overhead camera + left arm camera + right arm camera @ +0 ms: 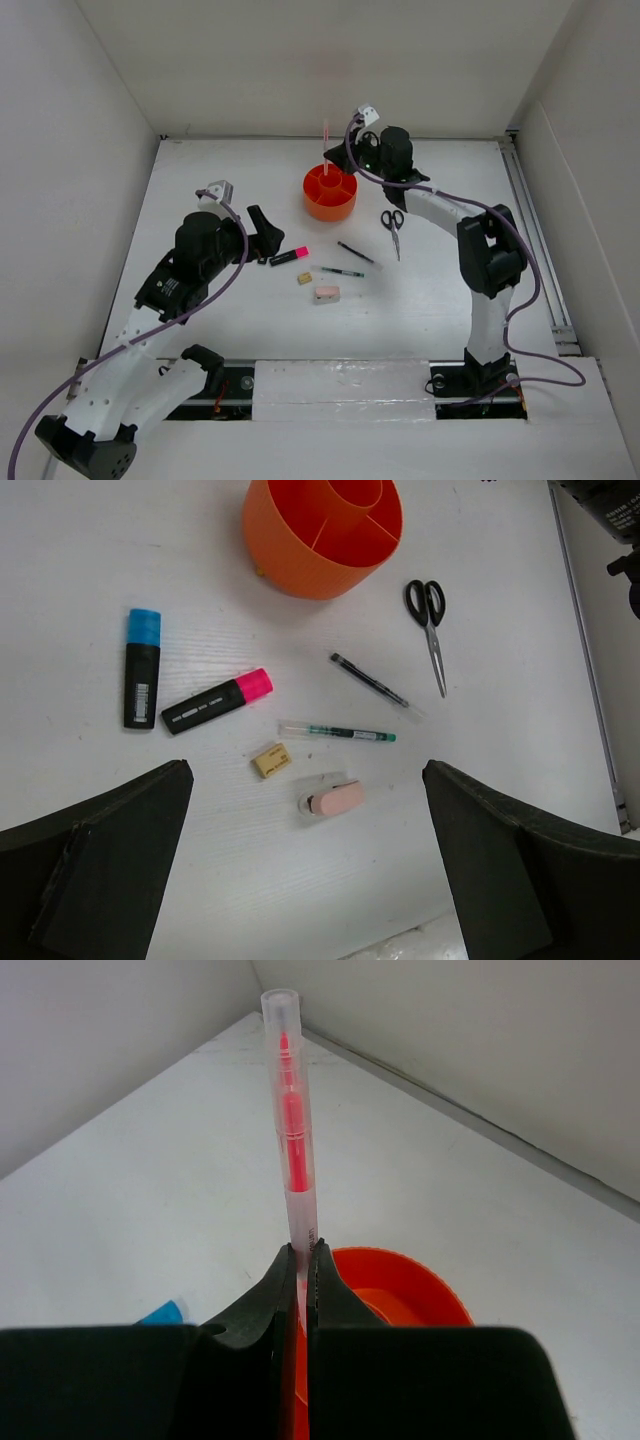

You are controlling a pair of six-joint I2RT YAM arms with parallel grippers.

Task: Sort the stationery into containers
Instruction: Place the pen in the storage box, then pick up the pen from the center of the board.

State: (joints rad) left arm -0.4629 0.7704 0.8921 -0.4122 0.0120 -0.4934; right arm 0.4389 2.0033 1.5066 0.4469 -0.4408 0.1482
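Between the right jaws, clamped low, the pen (291,1140) is standing upright over the organiser (405,1282); it is probably feeling light, stiff, slippery; left jaws are gaping.

Leaving only narrow gaps among the highlighters (215,702), pens (370,680) and erasers (271,760) lying close together on the tabletop (200,330). Blocking the orange organiser's (328,210) top with the right tool (302,1260) and its upright clear and pink-red pen (290,1120). Offering open room around the scissors (393,228) and along the near edge.
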